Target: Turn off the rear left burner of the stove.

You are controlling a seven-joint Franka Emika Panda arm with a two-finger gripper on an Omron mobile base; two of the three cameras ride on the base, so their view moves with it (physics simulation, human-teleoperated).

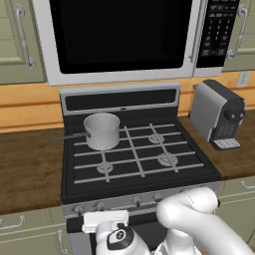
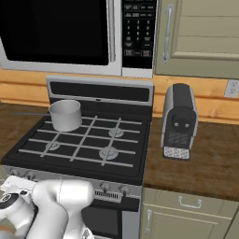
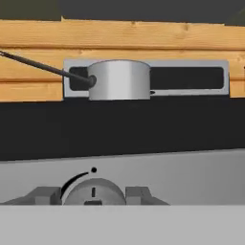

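Here I have the gripper (image 3: 93, 196) low at the stove's (image 1: 144, 179) front edge, near its left corner, fingers (image 3: 44, 196) apart on either side of a round knob (image 3: 93, 191) on the silver strip; I can't tell if they touch it. A steel pot (image 1: 102, 130) sits at the rear left corner of the grates, handle pointing left. I cannot see inside it.
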